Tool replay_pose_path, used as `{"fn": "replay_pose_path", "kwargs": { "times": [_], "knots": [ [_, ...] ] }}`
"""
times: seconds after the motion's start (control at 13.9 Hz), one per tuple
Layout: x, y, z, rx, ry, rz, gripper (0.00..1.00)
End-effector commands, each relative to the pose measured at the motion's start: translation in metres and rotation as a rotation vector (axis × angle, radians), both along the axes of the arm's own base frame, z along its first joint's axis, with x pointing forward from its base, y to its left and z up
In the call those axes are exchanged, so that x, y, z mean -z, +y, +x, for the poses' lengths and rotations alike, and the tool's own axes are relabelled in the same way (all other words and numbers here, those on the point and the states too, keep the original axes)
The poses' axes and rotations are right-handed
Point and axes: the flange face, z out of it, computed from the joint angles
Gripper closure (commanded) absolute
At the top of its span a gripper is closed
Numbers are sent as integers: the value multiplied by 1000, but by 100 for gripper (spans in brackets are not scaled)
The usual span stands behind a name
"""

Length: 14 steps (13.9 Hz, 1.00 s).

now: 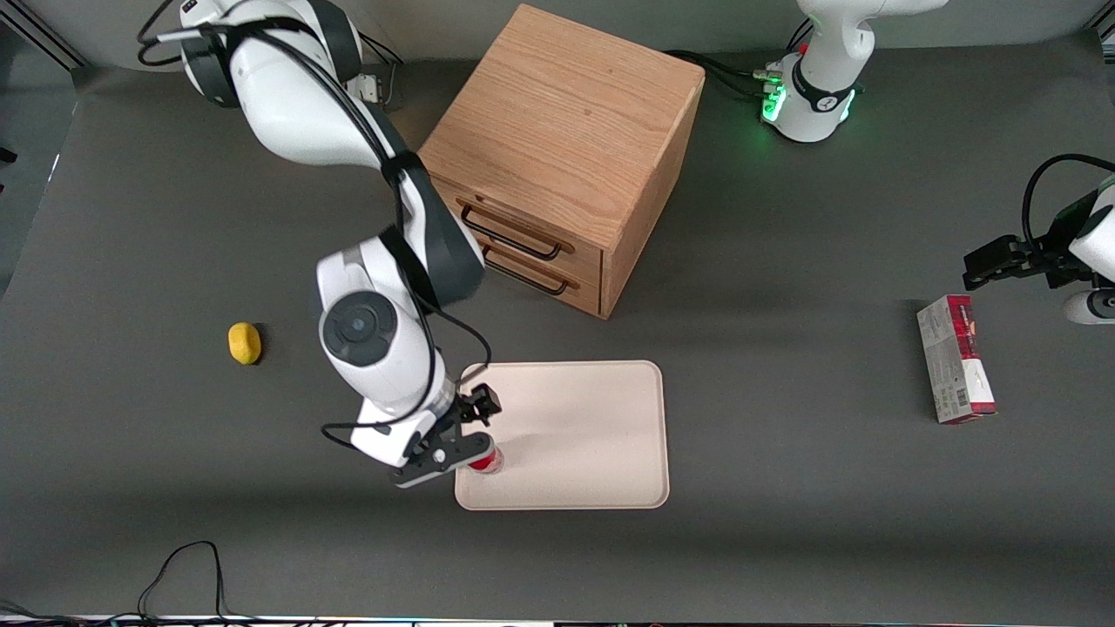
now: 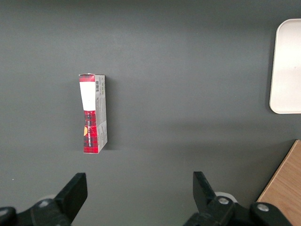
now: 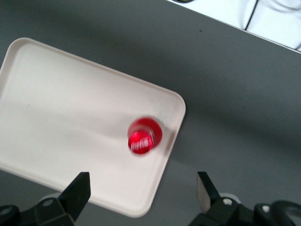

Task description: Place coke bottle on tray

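The coke bottle (image 1: 485,461) (image 3: 144,135) stands upright on the cream-white tray (image 1: 584,427) (image 3: 70,103), seen from above as a red cap. It sits close to the tray's corner nearest the front camera, toward the working arm's end. My right gripper (image 1: 442,460) (image 3: 143,186) hovers above that corner, open wide. Its two black fingers (image 3: 81,187) are apart, nothing is between them, and the bottle is clear of both. An edge of the tray (image 2: 288,66) also shows in the left wrist view.
A wooden two-drawer cabinet (image 1: 557,157) stands farther from the front camera than the tray. A yellow lemon-like object (image 1: 245,343) lies toward the working arm's end. A red-and-grey carton (image 1: 956,359) (image 2: 93,114) lies toward the parked arm's end. A black cable (image 1: 183,566) loops near the table's front edge.
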Motion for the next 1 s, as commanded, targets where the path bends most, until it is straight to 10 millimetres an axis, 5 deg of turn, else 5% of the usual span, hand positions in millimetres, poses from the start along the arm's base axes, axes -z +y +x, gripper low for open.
{"fn": "replay_pose_path", "kwargs": {
  "times": [0.0,0.22,0.5,0.93],
  "knots": [
    [-80,-19,-31,1,36,-46,0],
    [-146,-48,-65,21,102,-85,0],
    [-199,-111,-97,77,150,-70,0],
    [-217,-261,-115,251,175,16,0]
  ]
}}
